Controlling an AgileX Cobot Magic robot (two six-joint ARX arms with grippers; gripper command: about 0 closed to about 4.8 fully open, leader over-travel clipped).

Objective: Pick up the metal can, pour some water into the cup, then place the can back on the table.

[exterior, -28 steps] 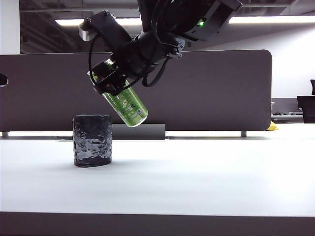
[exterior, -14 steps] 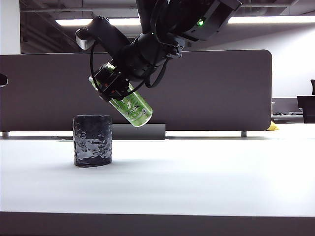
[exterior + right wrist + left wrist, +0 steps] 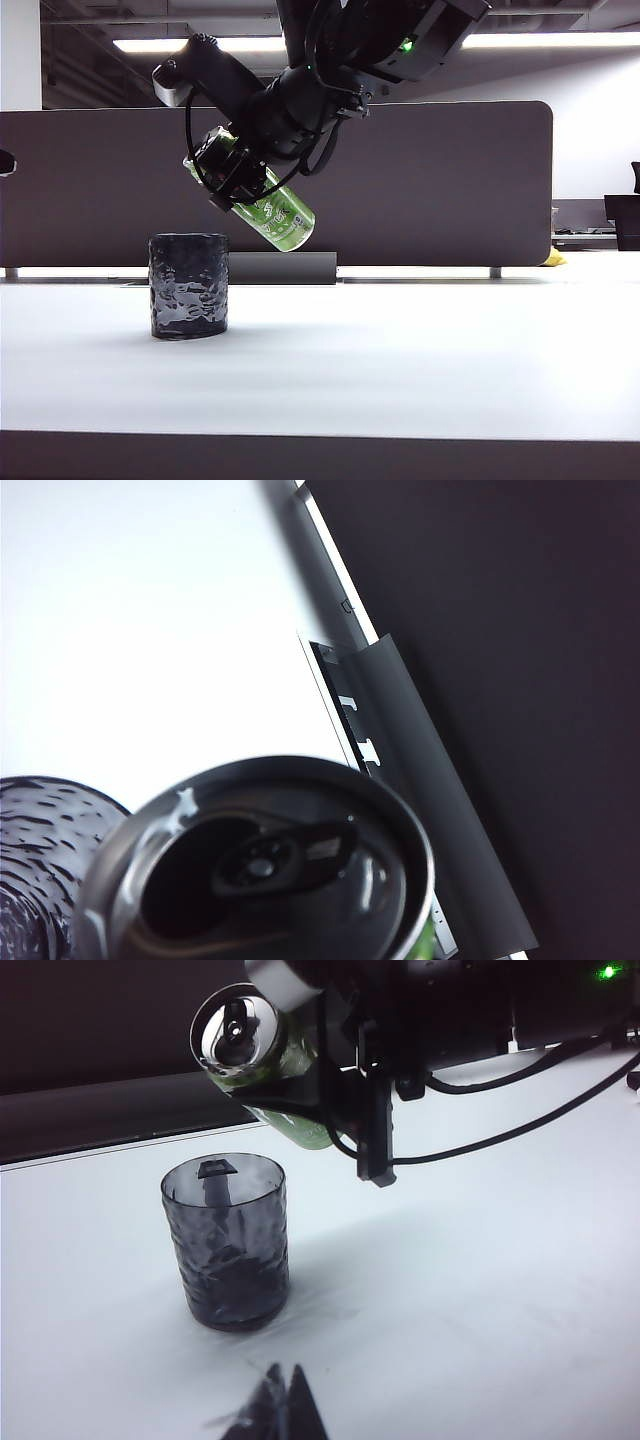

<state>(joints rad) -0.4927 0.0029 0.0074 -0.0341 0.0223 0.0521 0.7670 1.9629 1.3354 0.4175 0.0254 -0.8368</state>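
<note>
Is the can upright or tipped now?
Tipped. The right gripper holds the can slanted in the air, top end toward the cup.

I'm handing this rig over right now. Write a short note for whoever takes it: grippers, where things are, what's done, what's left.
Right gripper: shut on the metal can, held tilted in the air above and just right of the cup, silver top toward the cup.
Left gripper: low over the table near the cup, holding nothing; shut.
Done: can picked up and tipped.
Left: no stream visible; finish the pour, then stand the can on the table.
</note>
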